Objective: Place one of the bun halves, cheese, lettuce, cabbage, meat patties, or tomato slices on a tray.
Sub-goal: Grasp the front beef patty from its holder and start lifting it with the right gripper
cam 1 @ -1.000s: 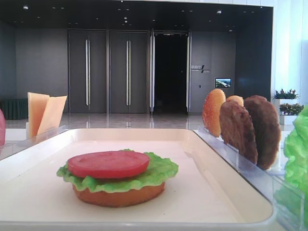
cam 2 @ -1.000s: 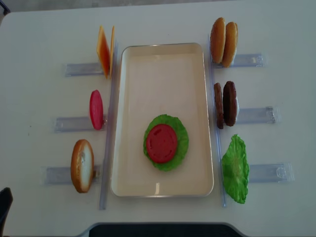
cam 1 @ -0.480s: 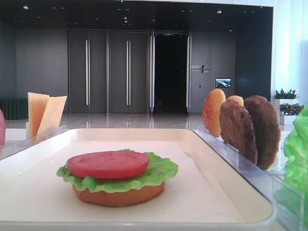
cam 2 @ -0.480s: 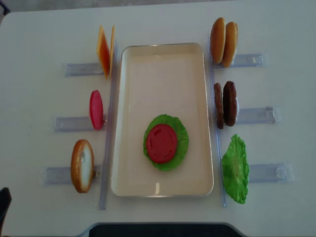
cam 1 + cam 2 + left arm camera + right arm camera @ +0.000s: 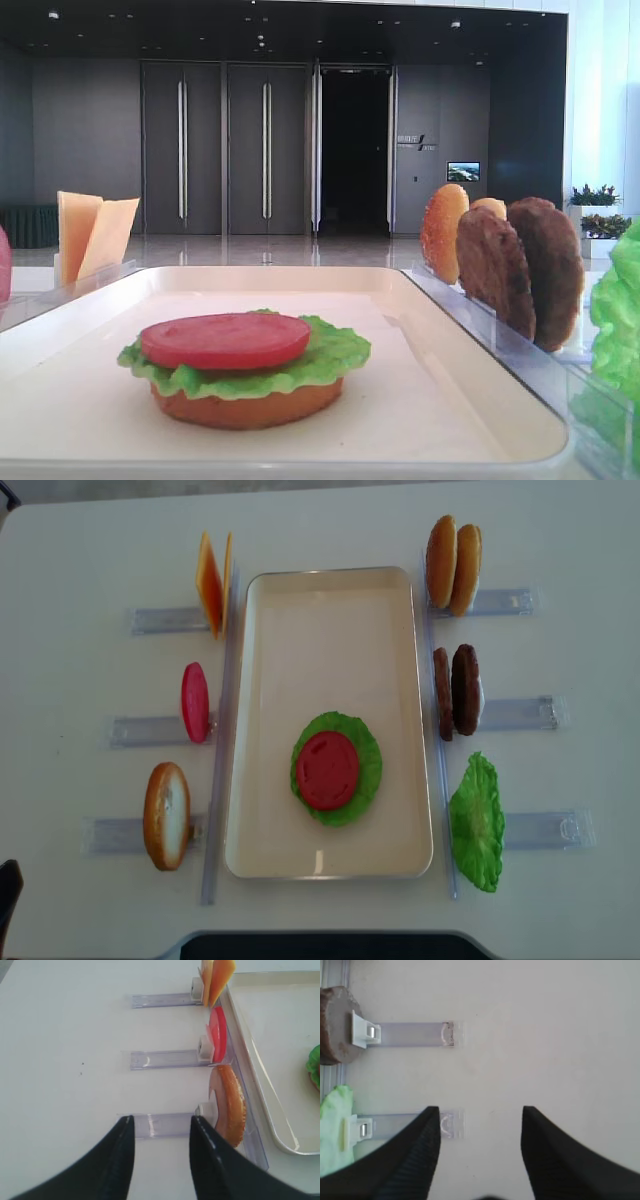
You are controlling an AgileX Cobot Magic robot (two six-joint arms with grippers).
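Note:
On the cream tray point(image 5: 262, 680) lies a stack: a bun half point(image 5: 250, 405), lettuce point(image 5: 335, 358) and a tomato slice point(image 5: 327, 770) on top. Standing in clear racks beside the tray are cheese point(image 5: 213, 583), another tomato slice point(image 5: 194, 702) and a bun half point(image 5: 166, 815) on the left. On the right stand two bun halves point(image 5: 453, 564), the meat patties point(image 5: 456, 691) and a lettuce leaf point(image 5: 477, 822). My left gripper point(image 5: 162, 1119) is open over the table, beside the left bun half point(image 5: 229, 1105). My right gripper point(image 5: 480, 1110) is open over bare table, right of the racks. No cabbage shows.
Clear plastic racks point(image 5: 130, 834) stick out from both long sides of the tray, and a long clear strip point(image 5: 222, 730) runs along its left rim. A dark bit of the left arm point(image 5: 8, 885) shows at the overhead view's bottom left corner.
The dark bit of the left arm at the overhead view's bottom left corner has slipped slightly further out of frame. The food and tray have not moved.

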